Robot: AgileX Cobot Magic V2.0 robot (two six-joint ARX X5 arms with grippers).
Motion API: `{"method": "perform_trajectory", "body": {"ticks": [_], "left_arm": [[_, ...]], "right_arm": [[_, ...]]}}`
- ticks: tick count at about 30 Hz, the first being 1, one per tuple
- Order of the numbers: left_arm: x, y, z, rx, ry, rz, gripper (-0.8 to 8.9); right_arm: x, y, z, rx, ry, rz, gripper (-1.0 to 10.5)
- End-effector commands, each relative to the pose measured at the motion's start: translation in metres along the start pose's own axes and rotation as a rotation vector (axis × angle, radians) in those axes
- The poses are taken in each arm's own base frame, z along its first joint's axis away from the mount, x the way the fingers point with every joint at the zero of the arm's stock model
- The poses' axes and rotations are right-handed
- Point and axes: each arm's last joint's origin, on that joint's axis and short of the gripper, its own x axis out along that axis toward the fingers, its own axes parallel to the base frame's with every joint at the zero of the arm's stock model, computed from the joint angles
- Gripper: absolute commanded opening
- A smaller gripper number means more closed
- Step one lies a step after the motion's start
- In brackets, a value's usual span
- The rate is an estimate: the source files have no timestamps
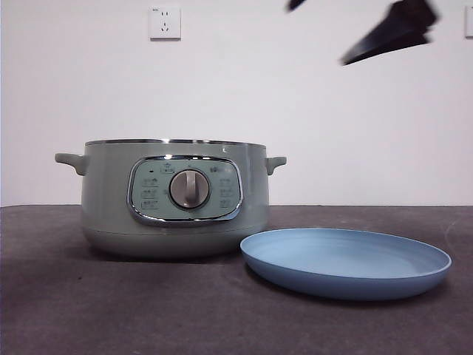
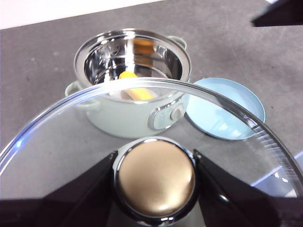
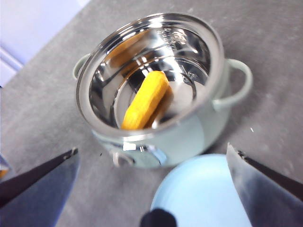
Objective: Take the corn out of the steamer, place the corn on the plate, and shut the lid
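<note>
The pale green steamer (image 1: 174,200) stands open on the dark table. The yellow corn (image 3: 144,99) lies inside its shiny bowl and also shows in the left wrist view (image 2: 136,91). The light-blue plate (image 1: 346,262) sits empty just right of the steamer. My left gripper (image 2: 156,177) is shut on the knob of the clear glass lid (image 2: 71,132) and holds it in the air, off to the side of the steamer (image 2: 118,116). My right gripper (image 3: 152,149) is open and empty, high above the steamer (image 3: 189,137) and plate (image 3: 203,194). It shows as a black tip in the front view (image 1: 388,29).
A white wall with a socket (image 1: 164,22) stands behind the table. The right arm's black tip also shows in the left wrist view (image 2: 279,12). The dark table top (image 1: 111,310) spreads in front of the steamer.
</note>
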Motion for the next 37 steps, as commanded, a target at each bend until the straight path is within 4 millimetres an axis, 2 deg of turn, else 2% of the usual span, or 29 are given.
{"method": "perform_trajectory", "body": {"ticks": [1,6,11,16,21,29,37], "left_arm": [[-0.008,-0.001,0.001,0.001,-0.065,-0.002,-0.07],[-0.014,-0.001,-0.006,-0.001,-0.045,-0.003,-0.07],[-0.014,-0.001,-0.007,-0.001,-0.039,-0.003,-0.07],[-0.014,-0.001,-0.007,-0.001,-0.039,-0.003,-0.07],[-0.014,-0.001,-0.007,0.002,-0.037,-0.004,-0.07],[-0.014,-0.001,-0.007,0.010,-0.036,-0.004,-0.07],[-0.014,-0.001,-0.008,0.016,-0.032,-0.004,-0.07]], "right_arm": [[0.024,0.010,0.018,-0.022,0.009,-0.004,6.6],[0.072,0.029,0.046,-0.062,0.059,-0.034,6.6],[0.122,0.045,0.060,-0.098,0.094,-0.070,6.5],[0.167,0.052,0.060,-0.121,0.124,-0.114,6.2],[0.205,0.049,0.049,-0.126,0.161,-0.145,6.2],[0.238,0.039,0.027,-0.112,0.231,-0.163,6.2],[0.259,0.035,0.010,-0.102,0.281,-0.168,6.2]]}}
